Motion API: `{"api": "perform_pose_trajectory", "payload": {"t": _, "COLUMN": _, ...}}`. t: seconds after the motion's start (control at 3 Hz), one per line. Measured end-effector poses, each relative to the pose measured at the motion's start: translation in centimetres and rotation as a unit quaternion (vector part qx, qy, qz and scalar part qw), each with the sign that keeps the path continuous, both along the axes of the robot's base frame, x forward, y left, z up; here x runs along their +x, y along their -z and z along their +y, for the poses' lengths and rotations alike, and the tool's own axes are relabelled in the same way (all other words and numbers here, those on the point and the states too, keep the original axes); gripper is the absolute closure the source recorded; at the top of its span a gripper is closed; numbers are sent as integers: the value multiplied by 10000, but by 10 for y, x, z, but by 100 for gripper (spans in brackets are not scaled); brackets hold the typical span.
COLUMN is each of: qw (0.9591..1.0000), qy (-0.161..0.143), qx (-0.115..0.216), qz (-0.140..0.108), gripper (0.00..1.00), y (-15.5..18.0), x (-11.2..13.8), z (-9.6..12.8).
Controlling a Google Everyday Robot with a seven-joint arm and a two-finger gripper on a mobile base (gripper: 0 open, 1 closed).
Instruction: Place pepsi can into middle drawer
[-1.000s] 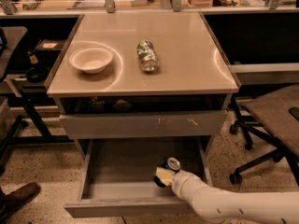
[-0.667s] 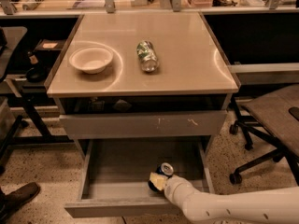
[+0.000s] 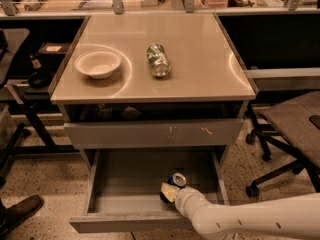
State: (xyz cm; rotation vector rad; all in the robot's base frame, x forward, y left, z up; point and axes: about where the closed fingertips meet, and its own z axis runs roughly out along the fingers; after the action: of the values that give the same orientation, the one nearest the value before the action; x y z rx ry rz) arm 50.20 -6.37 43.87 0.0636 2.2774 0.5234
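The hand reaches over the front lip into the open middle drawer and seems closed on the pepsi can, which is held tilted, low over the tray's right side. Let go at that lean, the can may topple and roll. On the way out, the arm could knock the scuffed drawer front above. The green can and bowl on the counter sit well apart.

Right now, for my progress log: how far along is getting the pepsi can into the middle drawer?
Done: the middle drawer stands open and the pepsi can is inside it, toward the right. In hand: the gripper is down in the drawer against the can. Left: releasing the can and lifting the arm clear.
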Motion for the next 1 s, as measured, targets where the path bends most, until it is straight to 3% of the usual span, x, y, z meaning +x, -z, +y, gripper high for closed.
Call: {"api": "perform_pose_trajectory", "payload": {"t": 1.0, "qw": 9985, "qy": 19, "qx": -537, "qz": -34, "gripper": 100, "y": 10, "x": 36, "z": -3}}
